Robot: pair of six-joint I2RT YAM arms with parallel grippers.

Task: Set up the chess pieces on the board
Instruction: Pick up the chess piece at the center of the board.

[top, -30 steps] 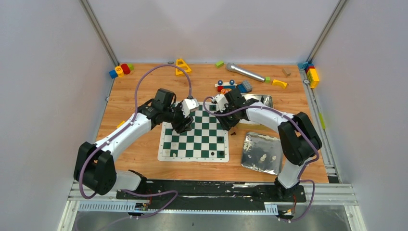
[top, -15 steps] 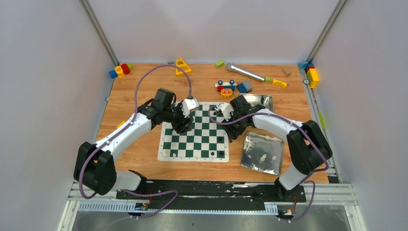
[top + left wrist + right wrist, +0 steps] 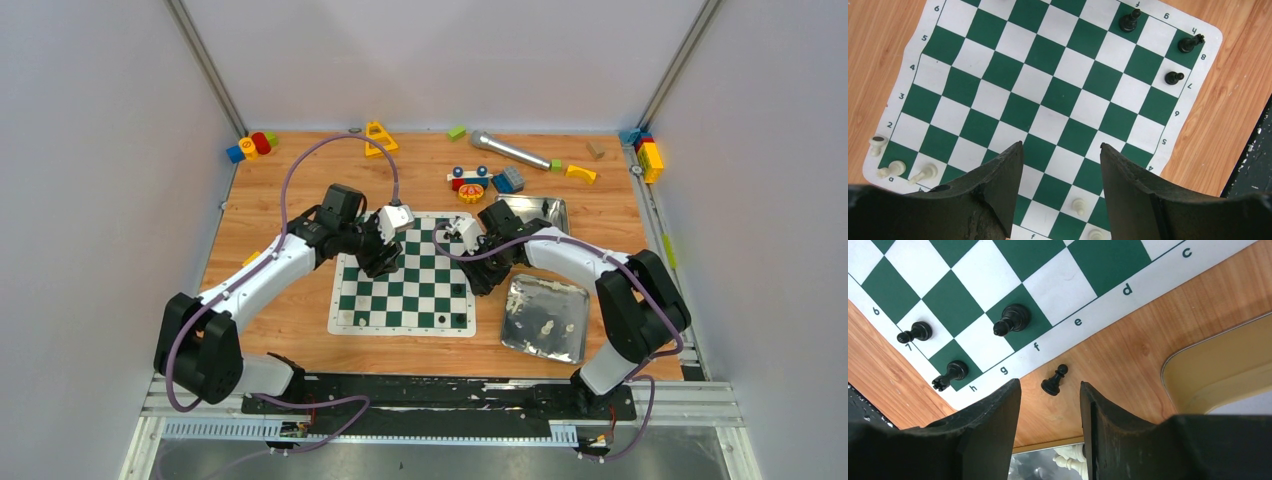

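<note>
Both pairs of jaws stand apart and hold nothing. On my right gripper the fingers are moderately parted and have eased a little wider over the last second. On my left gripper they are wide and have hardly altered, hanging over the far left part of the flat green-and-white checkered chess mat.

What has changed is my right arm. A second ago it reached over the mat's far right corner; now it has swung nearer and stopped at the mat's right edge. That puts a small black plastic pawn just ahead of the gap between my right fingertips, untouched. It sits on the bare wooden table, just beside the white border and off the squares; whether it stands or lies tipped I cannot tell.

Three other black pieces occupy the near right corner squares, and a few cream-white pieces sit at the near left corner. More cream ones wait in the near shiny silver tin.

I judge this pawn to be my next pick, with most of the setting-up not yet done.
</note>
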